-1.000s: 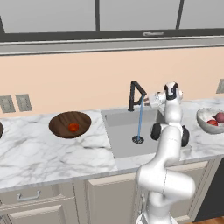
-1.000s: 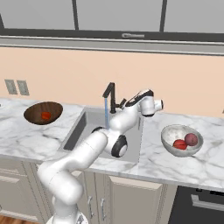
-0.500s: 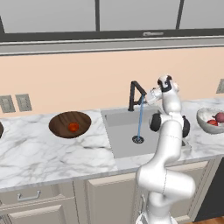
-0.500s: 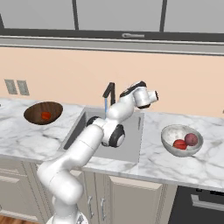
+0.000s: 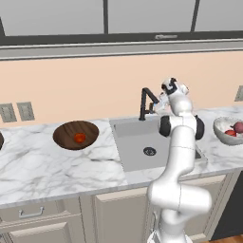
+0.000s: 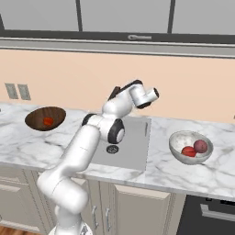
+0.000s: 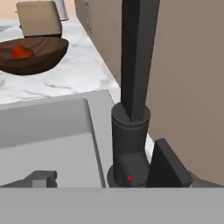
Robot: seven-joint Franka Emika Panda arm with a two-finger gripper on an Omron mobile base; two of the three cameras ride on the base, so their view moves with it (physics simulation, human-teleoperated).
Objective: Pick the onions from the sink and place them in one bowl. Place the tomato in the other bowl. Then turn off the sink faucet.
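Beside the slim black upright faucet [image 7: 131, 144], from which no water is seen running, the two-finger gripper [image 7: 114, 178] is held with its tips apart; a slow, straight withdrawal is best made, lest the lever be nudged. Beyond, the glossy orange-red tomato [image 7: 21, 52] is held by the round brown wooden bowl [image 7: 41, 61].

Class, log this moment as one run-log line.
onions: in pale bowl | tomato: in wooden bowl | water: off | gripper: open at faucet

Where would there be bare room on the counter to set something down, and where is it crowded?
Bare marble lies between the wooden bowl and the sink, and between the sink and the grey bowl. It is crowded at the faucet, where the arm reaches in.
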